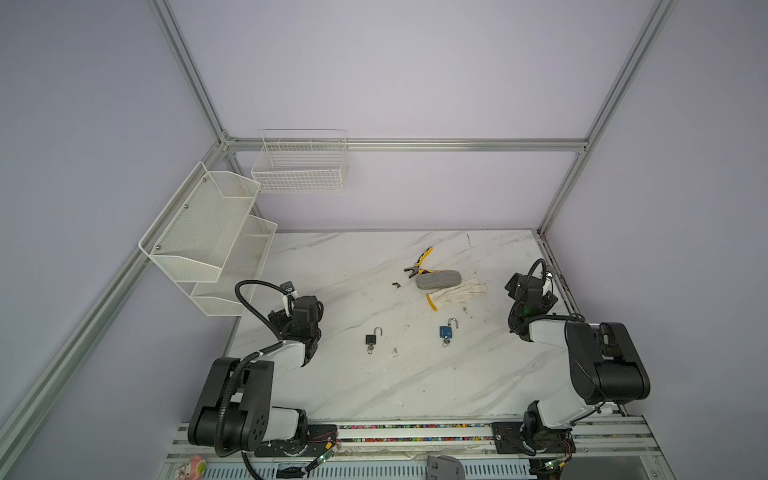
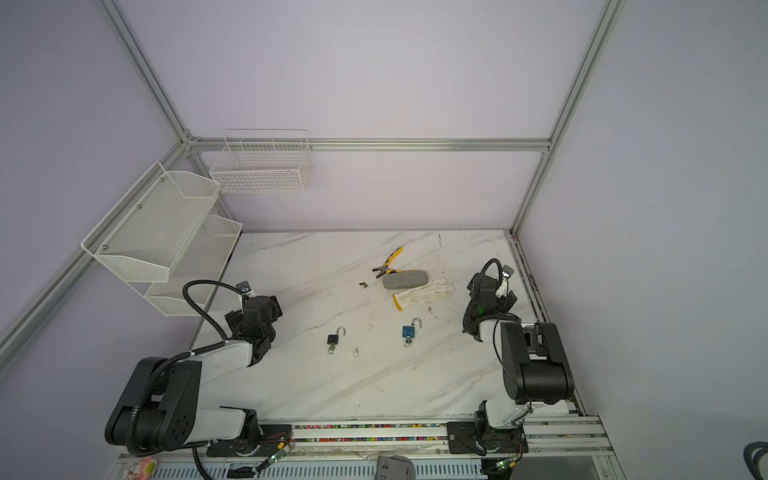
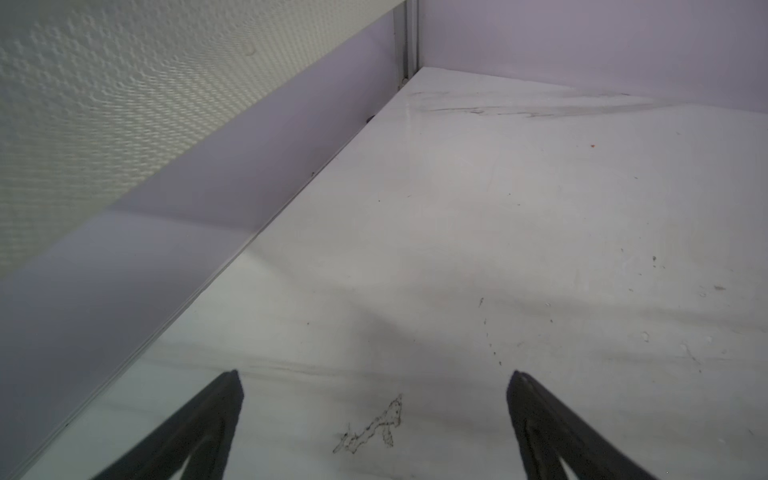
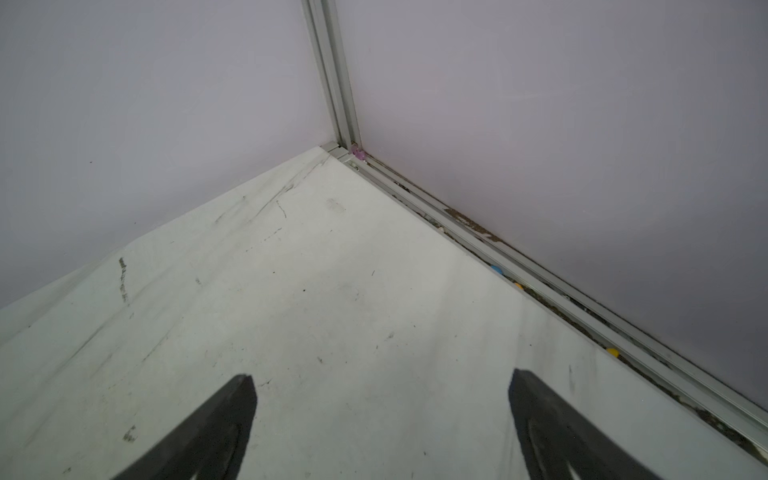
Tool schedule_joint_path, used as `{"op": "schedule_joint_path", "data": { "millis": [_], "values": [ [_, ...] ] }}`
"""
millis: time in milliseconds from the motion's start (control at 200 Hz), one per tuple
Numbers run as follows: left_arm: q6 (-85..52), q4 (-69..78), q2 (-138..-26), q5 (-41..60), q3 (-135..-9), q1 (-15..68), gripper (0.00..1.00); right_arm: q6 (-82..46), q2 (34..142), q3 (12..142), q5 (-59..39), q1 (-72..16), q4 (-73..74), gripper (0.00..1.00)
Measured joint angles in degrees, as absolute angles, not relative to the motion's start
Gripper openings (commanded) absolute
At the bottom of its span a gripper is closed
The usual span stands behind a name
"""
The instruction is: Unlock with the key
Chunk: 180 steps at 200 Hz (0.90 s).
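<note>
The black padlock [image 1: 372, 338] lies flat near the middle of the tabletop [image 1: 353, 395], its shackle standing open and a key [image 1: 369, 349] stuck in its underside. To its right, well apart, the blue padlock [image 1: 446, 331] lies the same way, shackle open, with a second key [image 1: 446, 342] in its base. Behind them, farther from the arms, lie the pliers [image 1: 419, 262], a grey block [image 1: 438, 279] and a white glove [image 1: 457, 293], bunched together.

The left arm is drawn back to the left edge of the tabletop, below the mesh shelf [image 1: 199, 232], well apart from the black padlock. The left gripper [image 3: 376, 374] has its jaws spread wide over bare tabletop, holding nothing.

The right arm sits at the right edge, well apart from the blue padlock. The right gripper [image 4: 380, 376] is likewise spread wide, facing the corner, and touches nothing.
</note>
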State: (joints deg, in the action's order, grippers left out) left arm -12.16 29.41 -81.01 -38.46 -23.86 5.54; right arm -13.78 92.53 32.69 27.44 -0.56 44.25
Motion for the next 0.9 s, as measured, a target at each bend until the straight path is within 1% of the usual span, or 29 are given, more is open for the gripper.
{"op": "schedule_joint_path", "data": {
  "millis": [95, 215, 290, 315, 560, 900],
  "values": [
    [-7.6, 40.5, -86.2, -34.5, -22.2, 5.2, 1.00, -10.2, 96.1, 31.1, 19.9, 0.0, 53.6, 0.97],
    [-3.4, 50.5, -90.5, -28.2, -20.0, 4.9, 1.00, -6.0, 97.4, 27.4, 11.0, -0.1, 63.4, 0.97],
    [-2.2, 51.8, -91.6, -25.6, -20.0, 4.8, 1.00, -4.1, 99.8, 24.8, 7.2, -0.5, 72.2, 0.97],
    [-2.2, 51.7, -91.5, -25.0, -20.0, 4.6, 1.00, -3.7, 100.6, 24.6, 6.5, -0.6, 72.8, 0.97],
    [-2.3, 51.8, -91.5, -20.8, -20.1, 1.8, 1.00, 0.3, 102.3, 26.6, 8.1, -5.5, 74.8, 0.97],
    [-2.3, 51.8, -91.5, -19.6, -20.1, 1.8, 1.00, 1.4, 102.3, 26.6, 8.4, -5.5, 75.7, 0.97]
  ]
}}
